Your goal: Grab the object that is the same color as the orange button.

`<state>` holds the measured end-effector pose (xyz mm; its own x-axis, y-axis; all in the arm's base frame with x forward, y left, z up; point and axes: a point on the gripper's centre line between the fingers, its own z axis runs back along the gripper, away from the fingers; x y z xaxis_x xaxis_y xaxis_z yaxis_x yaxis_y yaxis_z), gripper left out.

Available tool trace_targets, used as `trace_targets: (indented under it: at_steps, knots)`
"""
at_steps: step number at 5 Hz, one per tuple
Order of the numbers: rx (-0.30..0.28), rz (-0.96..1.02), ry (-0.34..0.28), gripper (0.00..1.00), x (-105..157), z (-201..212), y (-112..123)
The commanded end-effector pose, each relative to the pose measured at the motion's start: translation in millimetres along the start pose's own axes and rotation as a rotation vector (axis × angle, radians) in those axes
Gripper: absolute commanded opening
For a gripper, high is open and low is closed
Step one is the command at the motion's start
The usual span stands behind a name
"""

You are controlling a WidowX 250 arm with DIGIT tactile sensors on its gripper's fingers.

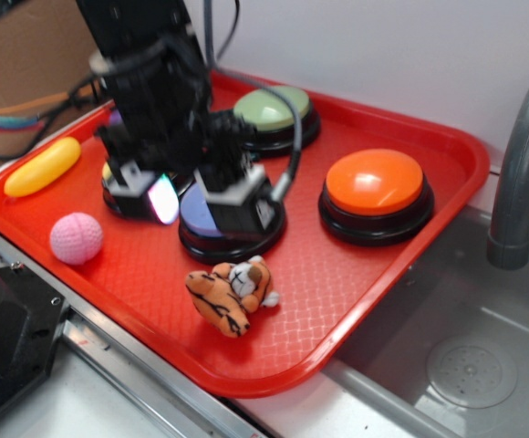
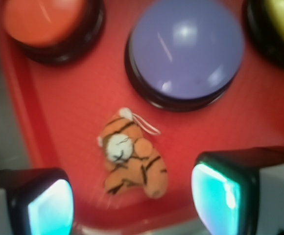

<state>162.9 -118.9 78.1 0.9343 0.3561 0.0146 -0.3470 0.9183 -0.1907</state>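
The object, a small orange plush tiger point(image 1: 233, 295) with dark stripes, lies on the red tray point(image 1: 337, 301) near its front edge. In the wrist view the tiger point(image 2: 132, 159) shows on the tray floor between and beyond my two fingers. The orange button point(image 1: 375, 192) stands on the right of the tray, and it appears at the top left of the wrist view point(image 2: 46, 22). My gripper point(image 1: 201, 203) hangs open above the blue button point(image 1: 212, 219), behind the tiger and apart from it. Nothing is between the fingertips point(image 2: 132, 205).
A green button point(image 1: 274, 114) stands at the back of the tray and a yellow button point(image 2: 279, 24) beside the blue one. A pink ball point(image 1: 76, 238) and a yellow banana toy point(image 1: 43, 166) lie on the left. A sink basin point(image 1: 465, 365) and grey tap point(image 1: 520, 173) are to the right.
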Motion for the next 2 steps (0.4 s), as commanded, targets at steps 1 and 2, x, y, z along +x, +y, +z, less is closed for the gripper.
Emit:
trace_targets:
  at_steps: [1,2]
  knots:
    - [0.057,0.074,-0.034,1.0,7.8,-36.4,-9.2]
    - [0.055,0.082,-0.021,1.0,8.1,-44.9,-9.6]
